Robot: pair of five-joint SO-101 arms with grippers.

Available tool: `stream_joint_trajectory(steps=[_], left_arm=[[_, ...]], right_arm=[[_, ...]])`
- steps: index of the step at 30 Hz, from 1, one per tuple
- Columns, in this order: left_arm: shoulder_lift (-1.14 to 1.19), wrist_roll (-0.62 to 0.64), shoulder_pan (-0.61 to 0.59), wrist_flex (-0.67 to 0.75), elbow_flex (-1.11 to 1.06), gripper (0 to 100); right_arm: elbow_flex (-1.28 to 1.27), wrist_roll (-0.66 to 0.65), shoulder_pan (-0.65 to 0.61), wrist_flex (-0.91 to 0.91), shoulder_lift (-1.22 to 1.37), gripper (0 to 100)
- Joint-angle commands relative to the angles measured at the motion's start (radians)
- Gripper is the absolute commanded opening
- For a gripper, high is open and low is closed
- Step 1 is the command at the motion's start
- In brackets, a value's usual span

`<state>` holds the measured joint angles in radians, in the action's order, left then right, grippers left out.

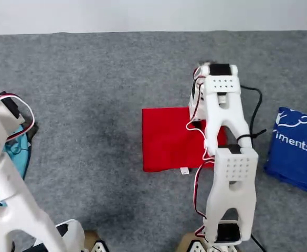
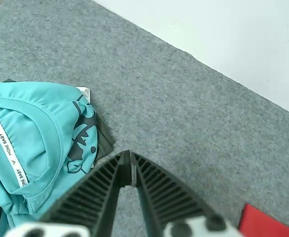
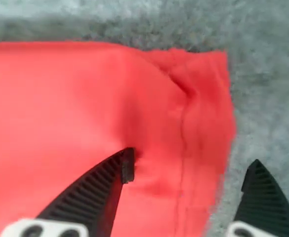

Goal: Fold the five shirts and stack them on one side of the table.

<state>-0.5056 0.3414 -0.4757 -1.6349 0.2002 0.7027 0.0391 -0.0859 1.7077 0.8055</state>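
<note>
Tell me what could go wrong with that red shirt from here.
1. The right claw stands open across the edge of the red shirt. Closing there might catch only the top layer and pull the fold open.
2. The bunched crease near that corner could get pressed in.

The high camera hangs above the table's [image 1: 90, 79] near edge, where the arms are mounted, and looks down towards the far edge. The left wrist camera sits well off the felt and faces that far edge at a slant. It shares the teal shirt [image 2: 35, 128] and a corner of the red shirt [image 2: 277, 227] with the high view. The right wrist camera looks down on that red shirt, seemingly from very close.
</note>
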Motion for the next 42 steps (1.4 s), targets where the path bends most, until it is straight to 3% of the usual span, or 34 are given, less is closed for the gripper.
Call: stream_joint_trajectory(steps=[1,7,13,22,24,28,32,38,42], left_arm=[[-0.018,-0.006,0.0,0.003,0.004,0],[-0.023,-0.006,0.0,0.003,-0.047,0],[-0.026,-0.005,0.0,0.017,-0.061,0],[-0.026,-0.008,0.0,0.058,-0.061,0],[-0.026,-0.008,0.0,0.06,-0.061,0],[-0.026,-0.008,0.0,0.06,-0.061,0],[-0.026,-0.009,0.0,0.06,-0.061,0],[-0.025,-0.009,0.0,0.06,-0.061,0],[-0.026,-0.009,0.0,0.06,-0.061,0]], right_arm=[[0.048,0.032,-0.004,-0.015,0.041,35.1],[0.048,0.034,-0.005,-0.002,0.122,33.0],[0.071,0.008,0.002,-0.004,0.097,1.7],[0.071,-0.014,0.073,-0.016,-0.064,1.0],[0.071,-0.081,0.105,-0.051,-0.102,0.9],[0.071,-0.374,0.143,-0.185,-0.137,0.9],[0.071,-0.575,0.134,-0.351,-0.127,0.9],[0.071,-0.781,0.061,-0.503,-0.022,0.9],[0.071,-0.801,0.045,-0.556,0.019,3.4]])
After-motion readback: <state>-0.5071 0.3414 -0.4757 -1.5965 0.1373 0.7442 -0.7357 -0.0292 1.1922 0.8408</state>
